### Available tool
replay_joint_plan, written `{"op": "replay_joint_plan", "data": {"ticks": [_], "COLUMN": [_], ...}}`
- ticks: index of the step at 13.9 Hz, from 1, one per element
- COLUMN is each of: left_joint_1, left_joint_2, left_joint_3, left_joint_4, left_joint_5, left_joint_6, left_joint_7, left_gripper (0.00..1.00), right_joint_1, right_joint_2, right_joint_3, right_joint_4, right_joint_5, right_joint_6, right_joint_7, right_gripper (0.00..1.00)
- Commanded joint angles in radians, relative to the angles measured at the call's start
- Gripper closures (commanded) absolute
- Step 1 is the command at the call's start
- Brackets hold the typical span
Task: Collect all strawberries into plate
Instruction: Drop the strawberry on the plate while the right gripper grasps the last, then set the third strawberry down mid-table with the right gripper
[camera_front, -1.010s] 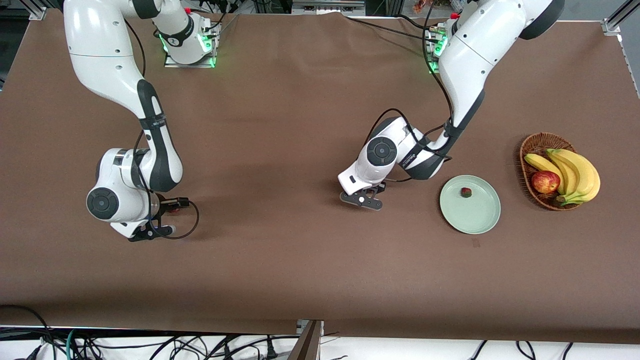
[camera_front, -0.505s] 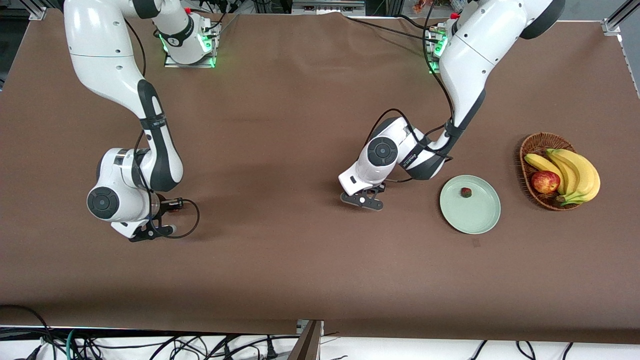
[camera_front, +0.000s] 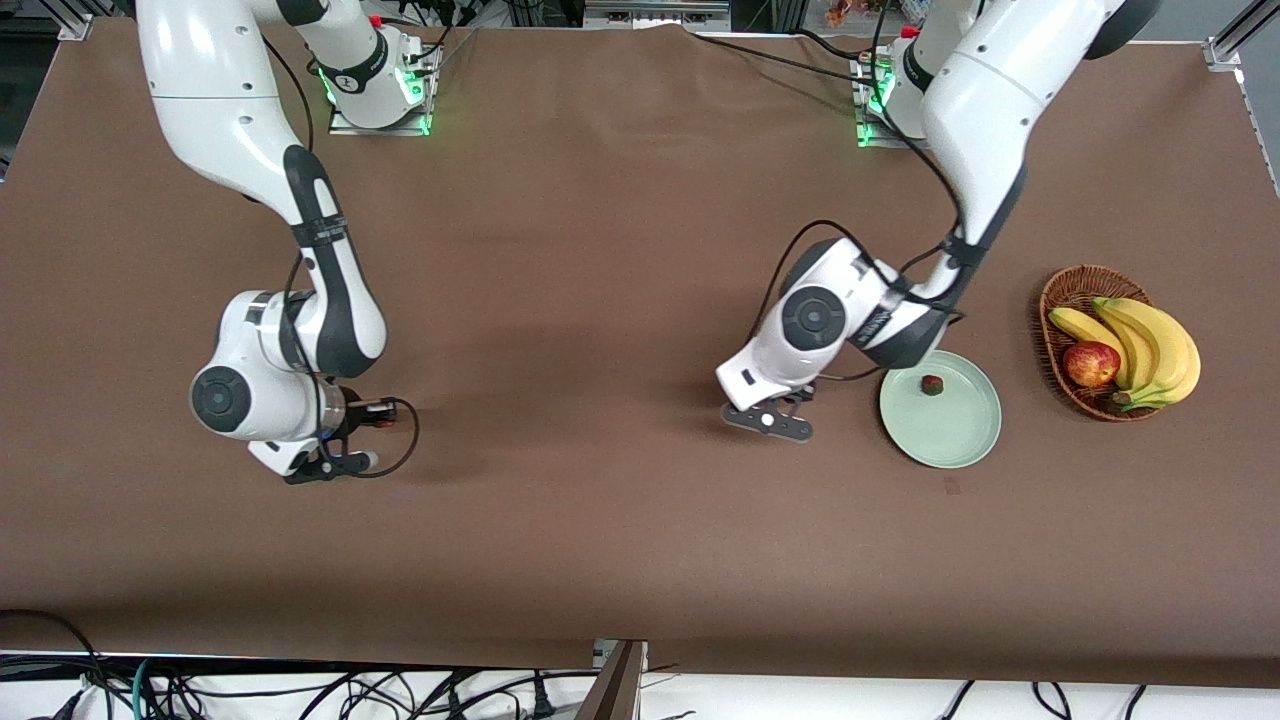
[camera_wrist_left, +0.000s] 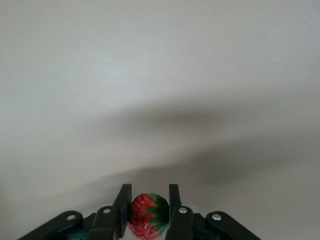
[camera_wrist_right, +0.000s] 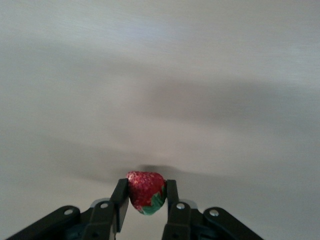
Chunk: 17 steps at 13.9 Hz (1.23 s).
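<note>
basket (camera_front: 1060, 300): bananas (camera_front: 1150, 345), apple (camera_front: 1090, 363) | table (camera_front: 600, 560): brown

Brown table (camera_front: 600, 550) carries plate (camera_front: 950, 440), fruit basket (camera_front: 1060, 290).

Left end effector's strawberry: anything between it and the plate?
Nothing visible. The left end effector, shut on a strawberry, is over bare table beside the plate, which holds one strawberry. The right end effector grips another, toward the right arm's end.
</note>
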Motion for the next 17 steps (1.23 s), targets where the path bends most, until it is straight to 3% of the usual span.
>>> {"op": "replay_joint_plan", "data": {"ticks": [1, 4, 8, 13, 14, 15, 16, 17], "left_joint_1": [0.093, 0.184, 0.285, 0.365, 0.368, 0.371, 0.371, 0.373], "left_joint_2": [-0.070, -0.131, -0.099, -0.036, -0.035, -0.036, -0.035, -0.036], "left_joint_3": [-0.010, -0.004, -0.004, -0.005, -0.004, -0.004, -0.004, -0.005], "left_joint_4": [-0.014, -0.014, -0.023, -0.031, -0.031, -0.029, -0.029, -0.029], "left_joint_5": [0.015, 0.027, 0.027, 0.015, 0.015, 0.015, 0.015, 0.015], "left_joint_6": [-0.094, -0.251, -0.269, -0.261, -0.261, -0.261, -0.263, -0.266], "left_joint_7": [0.188, 0.401, 0.580, 0.701, 0.701, 0.701, 0.701, 0.701], "left_gripper": [0.85, 0.85, 0.83, 0.80, 0.67, 0.39, 0.00, 0.00], "right_joint_1": [0.088, 0.220, 0.407, 0.463, 0.489, 0.506, 0.516, 0.521], "right_joint_2": [-0.021, -0.016, 0.054, 0.235, 0.273, 0.304, 0.324, 0.327], "right_joint_3": [0.011, 0.011, 0.019, 0.192, 0.195, 0.194, 0.194, 0.194], "right_joint_4": [0.003, 0.057, 0.149, 0.337, 0.383, 0.416, 0.431, 0.431], "right_joint_5": [0.017, 0.046, 0.057, 0.055, 0.052, 0.051, 0.049, 0.048], "right_joint_6": [0.010, 0.013, 0.163, 0.476, 0.507, 0.519, 0.521, 0.521], "right_joint_7": [0.177, 0.467, 0.871, 1.173, 1.216, 1.233, 1.233, 1.233], "right_gripper": [1.00, 1.00, 1.00, 1.00, 1.00, 1.00, 0.96, 0.86]}}
